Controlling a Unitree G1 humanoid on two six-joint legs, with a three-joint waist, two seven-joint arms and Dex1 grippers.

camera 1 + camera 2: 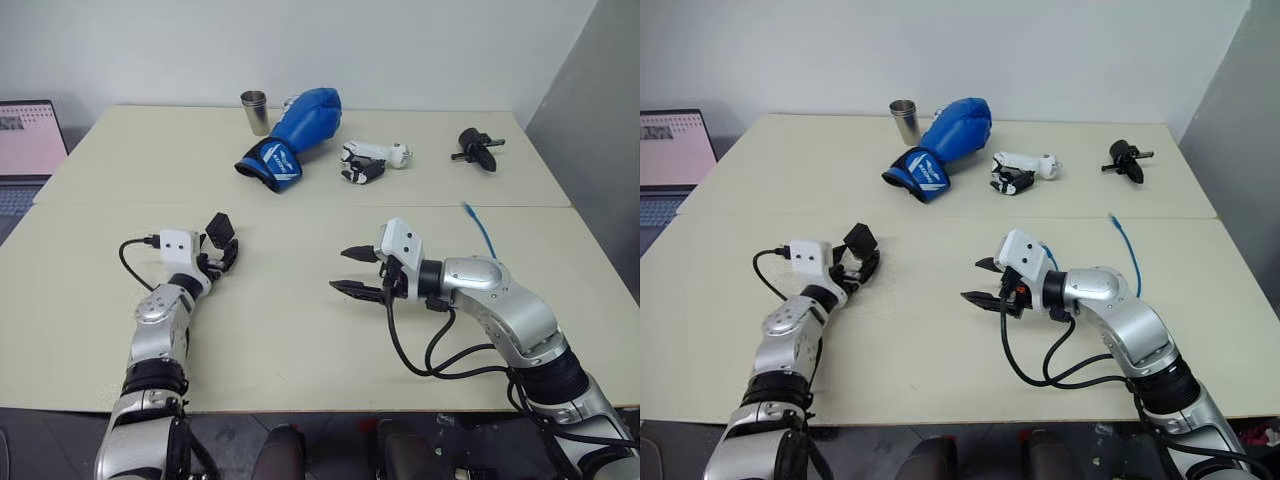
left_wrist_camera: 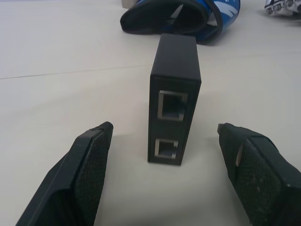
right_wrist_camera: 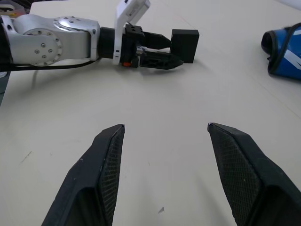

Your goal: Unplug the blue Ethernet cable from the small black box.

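Left tool spread; small black box stands free.

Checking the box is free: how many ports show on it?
2, both empty, stacked one above the other on the small black box's face toward the left gripper; other sides are hidden.

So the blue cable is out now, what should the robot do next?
Probably ease the left gripper straight back. The small black box stands on edge on the table between its open fingers, untouched, both ports empty. The blue Ethernet cable lies apart by the right arm. A sideways move might tip the box.
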